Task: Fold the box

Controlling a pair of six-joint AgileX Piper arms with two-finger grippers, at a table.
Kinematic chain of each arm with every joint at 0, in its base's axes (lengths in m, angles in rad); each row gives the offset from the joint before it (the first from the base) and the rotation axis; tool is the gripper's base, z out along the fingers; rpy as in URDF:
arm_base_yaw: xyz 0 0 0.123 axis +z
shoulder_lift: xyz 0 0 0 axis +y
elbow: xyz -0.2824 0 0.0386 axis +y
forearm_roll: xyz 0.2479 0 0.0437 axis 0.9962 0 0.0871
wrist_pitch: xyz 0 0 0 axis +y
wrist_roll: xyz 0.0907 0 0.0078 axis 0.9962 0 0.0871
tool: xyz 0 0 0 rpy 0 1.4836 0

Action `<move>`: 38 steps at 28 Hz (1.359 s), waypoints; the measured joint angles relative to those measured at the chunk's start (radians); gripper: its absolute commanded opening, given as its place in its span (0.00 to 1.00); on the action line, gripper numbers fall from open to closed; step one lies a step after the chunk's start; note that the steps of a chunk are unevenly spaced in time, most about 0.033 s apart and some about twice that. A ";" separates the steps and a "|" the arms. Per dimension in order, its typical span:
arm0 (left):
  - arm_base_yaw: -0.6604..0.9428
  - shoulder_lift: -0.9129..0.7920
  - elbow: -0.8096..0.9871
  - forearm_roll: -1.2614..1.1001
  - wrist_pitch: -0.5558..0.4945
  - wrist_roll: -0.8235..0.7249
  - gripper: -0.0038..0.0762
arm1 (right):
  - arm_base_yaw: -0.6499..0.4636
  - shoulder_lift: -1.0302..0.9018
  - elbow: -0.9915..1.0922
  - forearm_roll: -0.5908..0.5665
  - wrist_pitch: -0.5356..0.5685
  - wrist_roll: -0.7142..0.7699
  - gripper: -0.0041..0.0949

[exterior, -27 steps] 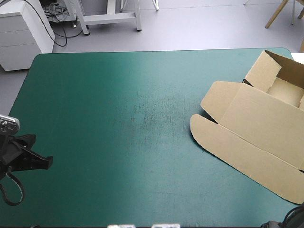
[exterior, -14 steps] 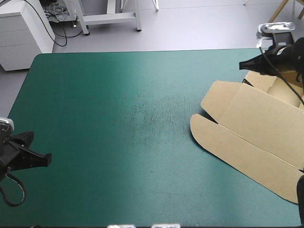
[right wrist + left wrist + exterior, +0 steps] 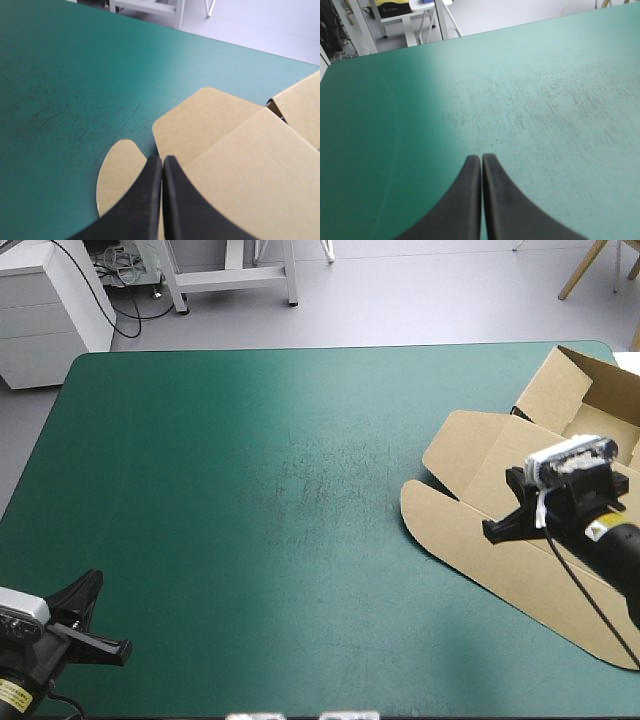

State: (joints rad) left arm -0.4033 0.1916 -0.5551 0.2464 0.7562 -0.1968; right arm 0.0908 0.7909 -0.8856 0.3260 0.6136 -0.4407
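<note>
The brown box lies at the table's right side. Its tray with raised walls stands near the far right corner, and its lid lies flat toward the front with rounded flaps at its left end. My right gripper hovers over the lid, shut with nothing between its fingers. In the right wrist view its fingertips point over the lid's rounded flaps. My left gripper is shut near the front left corner, far from the box. In the left wrist view it points across the teal-green cover.
The box runs past the table's right edge in the high view. The teal-green cover spreads between my left gripper and the box.
My right arm came into view at the far right corner, then swung forward and down over the lid. My left gripper slid toward the table's front edge.
</note>
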 measured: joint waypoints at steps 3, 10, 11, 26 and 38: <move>0.000 -0.074 0.069 0.000 -0.025 0.005 0.04 | 0.000 -0.184 0.152 0.002 -0.049 0.000 0.03; 0.000 -0.141 0.158 -0.015 -0.043 0.026 0.04 | 0.000 -0.419 0.295 0.008 -0.083 0.001 0.03; 0.000 -0.148 0.174 -0.025 -0.042 0.026 0.04 | 0.000 -0.468 0.314 0.010 -0.083 0.001 0.03; 0.000 -0.152 0.178 -0.036 -0.009 0.038 0.04 | 0.000 -0.784 0.443 0.018 -0.040 0.057 0.03; 0.000 -0.152 0.178 -0.050 -0.006 0.049 0.04 | 0.000 -0.805 0.447 -0.011 0.009 0.089 0.03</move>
State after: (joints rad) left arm -0.4033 0.0401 -0.3769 0.1969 0.7498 -0.1476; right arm 0.0908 -0.0139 -0.4385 0.3147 0.6223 -0.3515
